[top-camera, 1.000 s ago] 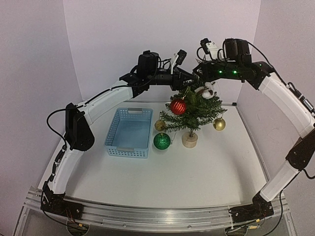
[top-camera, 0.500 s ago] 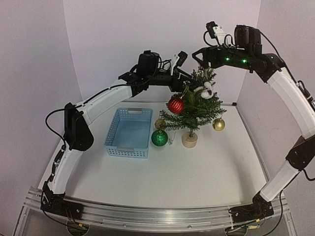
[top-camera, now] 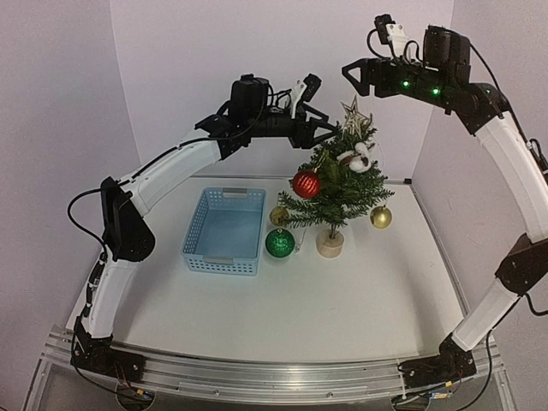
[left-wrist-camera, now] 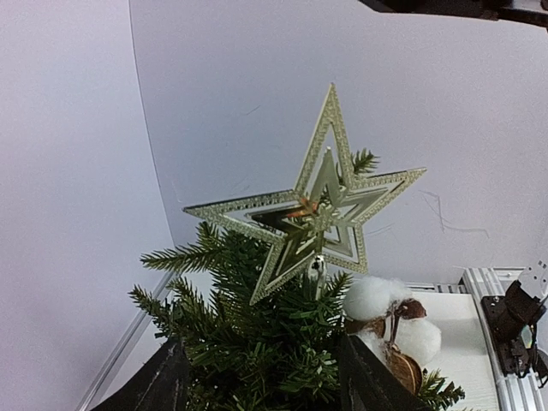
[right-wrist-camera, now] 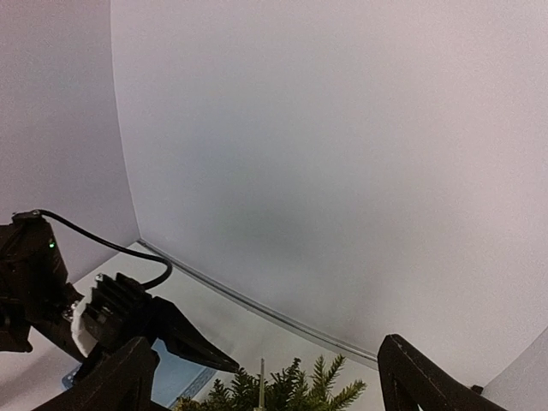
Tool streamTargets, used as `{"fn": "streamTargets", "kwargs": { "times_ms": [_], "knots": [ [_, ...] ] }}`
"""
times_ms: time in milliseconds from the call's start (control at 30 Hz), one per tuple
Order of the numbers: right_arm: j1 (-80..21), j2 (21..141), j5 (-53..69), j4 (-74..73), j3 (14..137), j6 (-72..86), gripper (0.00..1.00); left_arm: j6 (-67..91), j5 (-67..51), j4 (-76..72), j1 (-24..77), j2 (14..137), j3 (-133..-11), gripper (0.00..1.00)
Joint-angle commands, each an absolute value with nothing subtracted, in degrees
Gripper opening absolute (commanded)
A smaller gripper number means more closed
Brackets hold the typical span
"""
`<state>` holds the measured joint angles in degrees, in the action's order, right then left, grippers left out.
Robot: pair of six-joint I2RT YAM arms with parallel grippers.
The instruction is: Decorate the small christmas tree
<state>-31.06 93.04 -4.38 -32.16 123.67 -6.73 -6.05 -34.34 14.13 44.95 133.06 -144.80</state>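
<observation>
The small christmas tree (top-camera: 336,190) stands on its round wooden base (top-camera: 330,244) right of the basket. A gold star (top-camera: 351,112) sits on its tip. A red ball (top-camera: 306,184), a cotton ornament (top-camera: 360,157) and two gold balls (top-camera: 381,217) hang on it. A green ball (top-camera: 280,244) is at the foot of the tree. My left gripper (top-camera: 328,134) is open, its fingers either side of the upper branches (left-wrist-camera: 257,342), just below the star (left-wrist-camera: 317,201). My right gripper (top-camera: 353,74) is open and empty, above and clear of the treetop (right-wrist-camera: 291,390).
A blue plastic basket (top-camera: 224,229) sits left of the tree, nothing showing inside it. White walls close the back and both sides. The left arm reaches over the basket toward the tree, and the right arm arches high over the table's right side.
My right gripper has lifted up and right off the treetop, leaving the gold star standing on the tip. The left arm has risen slightly and stays at the upper branches.
</observation>
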Motion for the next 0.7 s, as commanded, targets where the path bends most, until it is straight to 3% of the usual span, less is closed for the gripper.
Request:
{"fn": "streamTargets", "kwargs": {
  "times_ms": [0,167,433,667],
  "knots": [
    [-27.95,94.41,-13.09,-31.03,125.82,-0.66,0.9,-7.85,-30.52,15.31,44.49,127.9,-147.77,0.59],
    [-20.21,92.06,-20.6,-31.36,121.76,7.22,0.9,-8.25,-23.59,17.44,41.68,124.52,-146.7,0.61],
    [-1.49,85.81,-15.88,-34.26,103.74,20.0,0.89,-4.95,-9.89,23.95,31.82,114.76,-136.81,0.66],
    [6.98,78.75,-11.21,-32.64,80.26,20.07,0.89,5.16,-8.75,28.21,15.74,101.41,-111.57,0.67]
  ]
}}
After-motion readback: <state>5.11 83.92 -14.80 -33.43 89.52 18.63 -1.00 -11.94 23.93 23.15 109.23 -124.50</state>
